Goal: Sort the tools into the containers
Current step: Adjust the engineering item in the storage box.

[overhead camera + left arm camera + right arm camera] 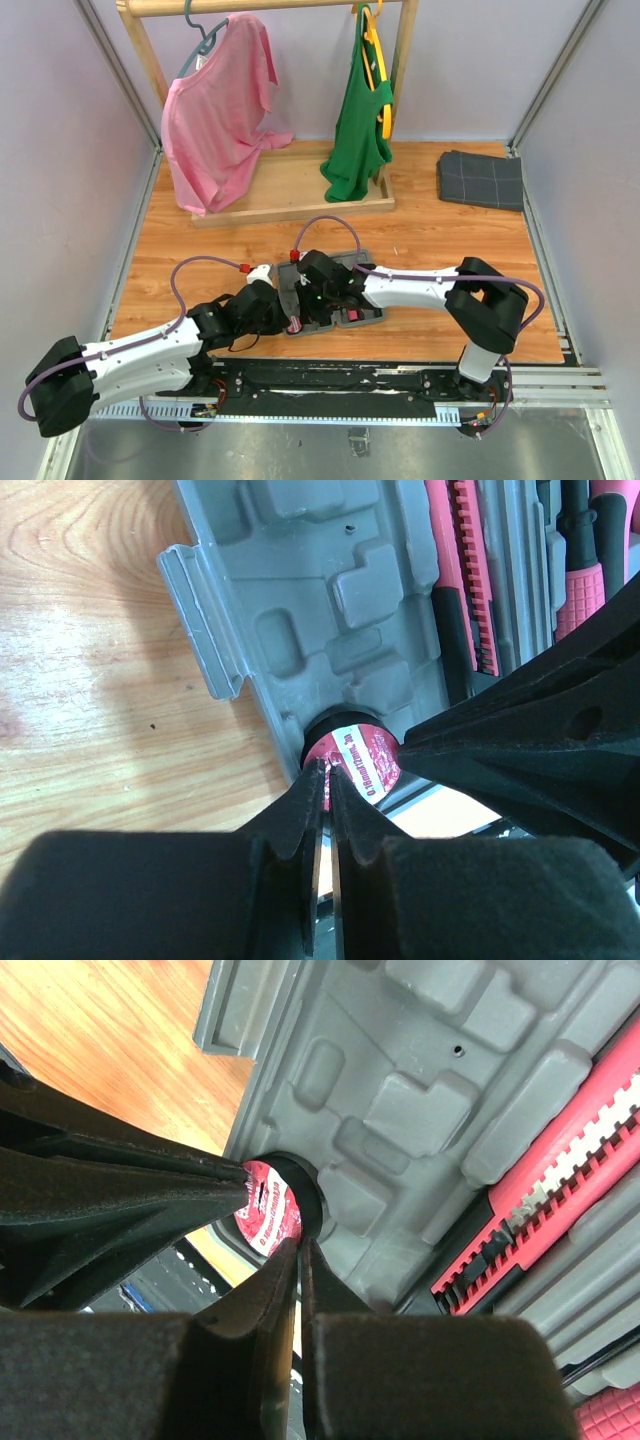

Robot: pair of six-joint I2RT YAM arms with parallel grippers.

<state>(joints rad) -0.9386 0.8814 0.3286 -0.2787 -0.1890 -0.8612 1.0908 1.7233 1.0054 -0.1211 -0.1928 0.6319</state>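
The grey tool case (344, 259) lies open at the table's near middle, under both grippers. A small round red piece (357, 755) with white print sits in a round recess at the case's near-left corner; it also shows in the right wrist view (264, 1210) and the top view (295, 324). My left gripper (328, 772) is shut, its tips touching the piece's edge. My right gripper (297, 1247) is shut, its tips at the recess rim beside the piece. A long pink knife-like tool (462, 575) and pink-handled tools (590, 555) lie in their recesses.
A wooden clothes rack (290, 195) with a pink shirt (215, 110) and a green shirt (358, 130) stands at the back. A dark grey folded cloth (480, 180) lies at the back right. A black rail (340, 378) runs along the near edge.
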